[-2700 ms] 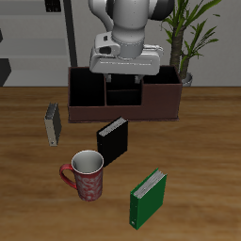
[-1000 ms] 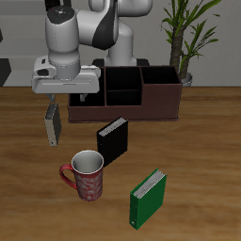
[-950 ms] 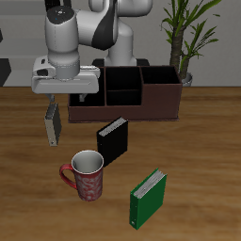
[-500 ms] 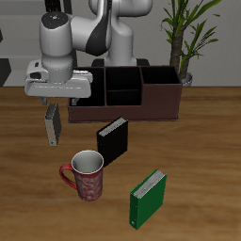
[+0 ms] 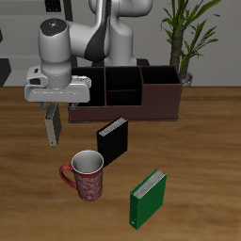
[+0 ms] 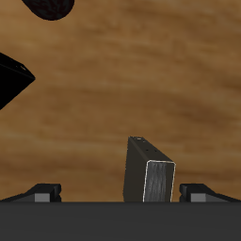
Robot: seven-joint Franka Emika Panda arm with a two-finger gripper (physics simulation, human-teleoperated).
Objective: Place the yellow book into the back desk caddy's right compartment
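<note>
Gripper (image 5: 53, 111) hangs directly over the yellow book (image 5: 53, 128), which stands upright on the table (image 5: 198, 141) just in front of the back desk caddy (image 5: 162, 102), near its end; wrist view shows the book's top (image 6: 154, 174) between the fingers, which are spread wide w/ clear gaps both sides, not touching it. Caddy's dark compartments look empty as far as visible, though the arm hides part of the left compartment; red mug (image 5: 86, 176) interior looks empty too. Black book (image 5: 114, 140) & green book (image 5: 148, 198) stand nearer the front edge.
</note>
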